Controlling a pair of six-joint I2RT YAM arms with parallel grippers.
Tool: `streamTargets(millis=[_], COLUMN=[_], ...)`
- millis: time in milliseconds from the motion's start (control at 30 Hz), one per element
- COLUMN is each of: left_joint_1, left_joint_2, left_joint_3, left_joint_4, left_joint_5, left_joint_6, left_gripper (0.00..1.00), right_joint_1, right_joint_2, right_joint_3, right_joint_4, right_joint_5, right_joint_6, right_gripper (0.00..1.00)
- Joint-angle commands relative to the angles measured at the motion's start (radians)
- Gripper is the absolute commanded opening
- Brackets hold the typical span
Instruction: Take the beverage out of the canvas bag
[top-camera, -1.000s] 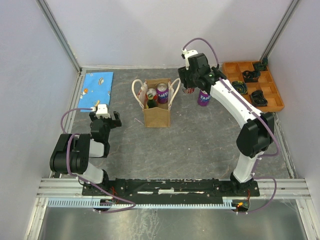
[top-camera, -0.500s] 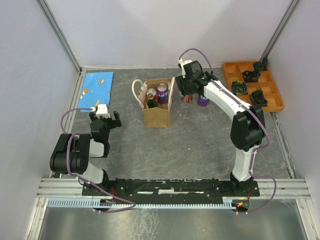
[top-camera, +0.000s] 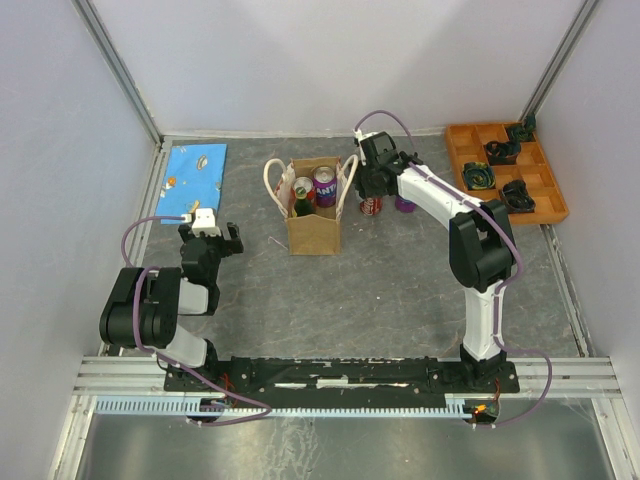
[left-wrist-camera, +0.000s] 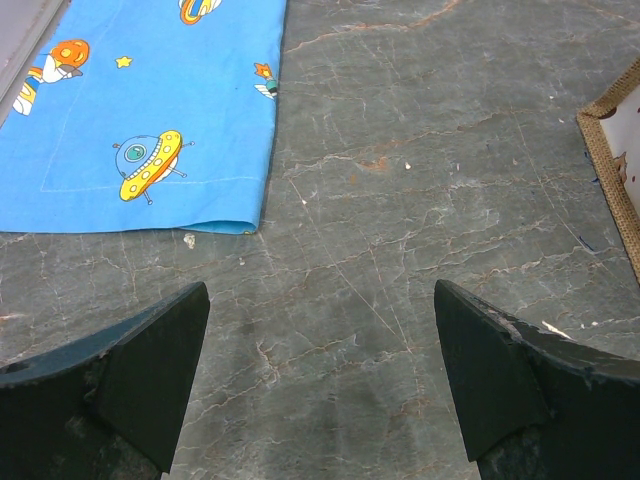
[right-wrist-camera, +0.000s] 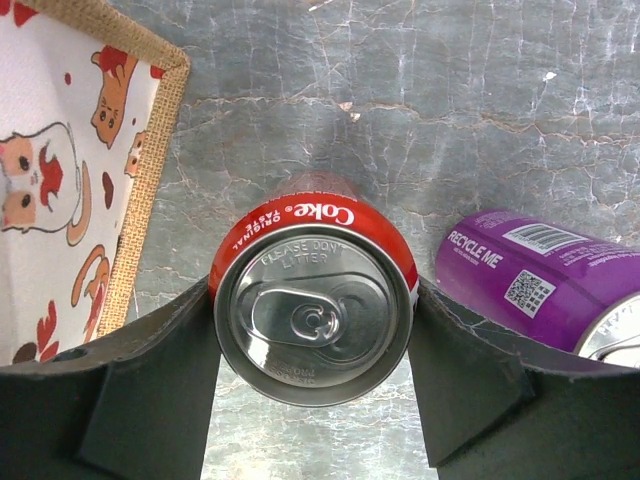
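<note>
The tan canvas bag (top-camera: 313, 228) stands upright at mid-table with white loop handles. Inside it are a purple can (top-camera: 325, 185), a second can (top-camera: 303, 187) and a dark green bottle (top-camera: 299, 206). My right gripper (top-camera: 371, 192) is shut on a red Coke can (top-camera: 371, 206), upright and low just right of the bag; I cannot tell if it touches the table. In the right wrist view the fingers (right-wrist-camera: 150, 385) clamp the Coke can (right-wrist-camera: 315, 300), with the bag's printed lining (right-wrist-camera: 55, 190) at left. My left gripper (top-camera: 208, 236) is open and empty over bare table (left-wrist-camera: 320, 380).
A purple can (top-camera: 405, 203) stands just right of the Coke can and shows in the right wrist view (right-wrist-camera: 540, 280). A blue printed cloth (top-camera: 195, 175) lies at back left. An orange compartment tray (top-camera: 545, 205) with dark parts sits at back right. Walls enclose the table.
My right gripper has moved down with the Coke can, to low beside the bag's right side. The left arm has not moved.
</note>
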Motion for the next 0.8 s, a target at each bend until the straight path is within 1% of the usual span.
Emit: streamTargets(millis=[0,133,267,300,533,667,767], left_joint_1=[0.0,0.0,-0.001,0.0,0.0,-0.001,0.0], left_joint_2=[-0.002,-0.002,-0.003,-0.002,-0.002,-0.002,-0.002], left_joint_3=[0.021,0.021,0.022,0.022,0.022,0.023,0.021], left_joint_4=[0.028,0.029,0.028,0.029,0.029,0.028,0.028], left_joint_5=[-0.002,-0.002,-0.002,-0.002,-0.003,-0.002,-0.003], left_joint_6=[-0.008,-0.008,-0.008,-0.008,-0.008,-0.008,-0.007], left_gripper=[0.99,0.99,0.99,0.99,0.99,0.99,0.99], right_joint_1=[-0.009,-0.009,-0.01,-0.009,-0.01,-0.009,-0.008], right_joint_2=[-0.017,-0.026,-0.028,-0.029,-0.049,-0.102,-0.164], right_joint_3=[0.012,0.014,0.014,0.014,0.061,0.11,0.126], right_joint_4=[0.089,0.068,0.059,0.06,0.057,0.063,0.104], right_joint_5=[0.031,0.043,0.054,0.054,0.068,0.137,0.195], right_joint_6=[0.032,0.041,0.036,0.034,0.019,-0.011,-0.044], right_gripper=[0.18,0.61,0.96,0.99,0.99,0.99,0.99])
